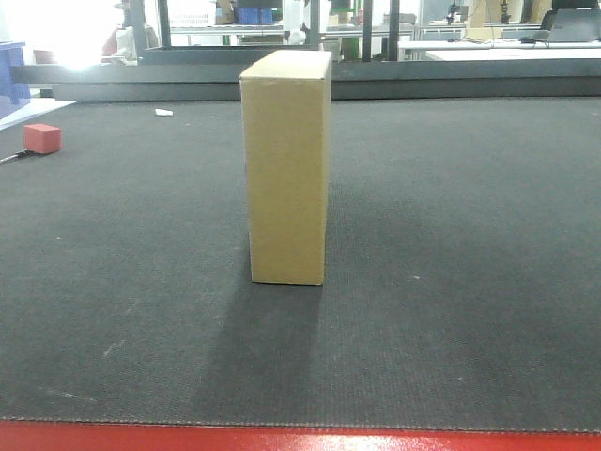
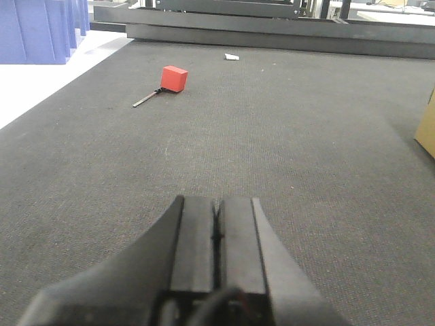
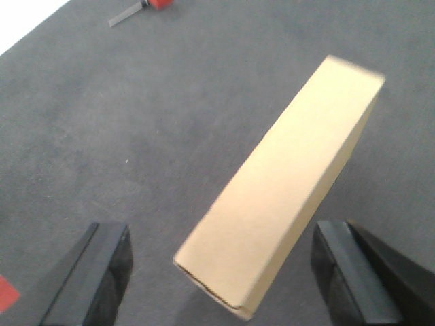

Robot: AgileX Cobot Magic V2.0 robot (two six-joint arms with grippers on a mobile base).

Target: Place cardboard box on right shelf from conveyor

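Your right claw point(image 3: 224, 265) is gaping wide and holding nothing. The cardboard box point(image 3: 279, 183) is sitting in the gap between its 2 fingers point(image 3: 102, 278), running ahead of the claw and slanting to its right. Neither finger is touching it. The flap seam at the end nearest the claw is looking closed, so you cannot tell what is inside.

In the front view the box point(image 1: 286, 169) is standing upright on its narrow end, near the middle of the conveyor point(image 1: 470, 282). The belt's red frame is showing along the near edge.

Your left claw point(image 2: 216, 224) is hanging low over the belt with its fingers pressed together, gripping nothing. A corner of the box point(image 2: 428, 125) is showing far off to its right. Well ahead of this claw and slightly left, a red block point(image 2: 175, 78) is lying with a thin dark rod point(image 2: 146, 100) touching it. Beyond that a white scrap point(image 2: 232, 57) is lying on the belt. Far ahead and left, off the belt, blue bins point(image 2: 41, 30) are standing, and their contents are hidden from you.
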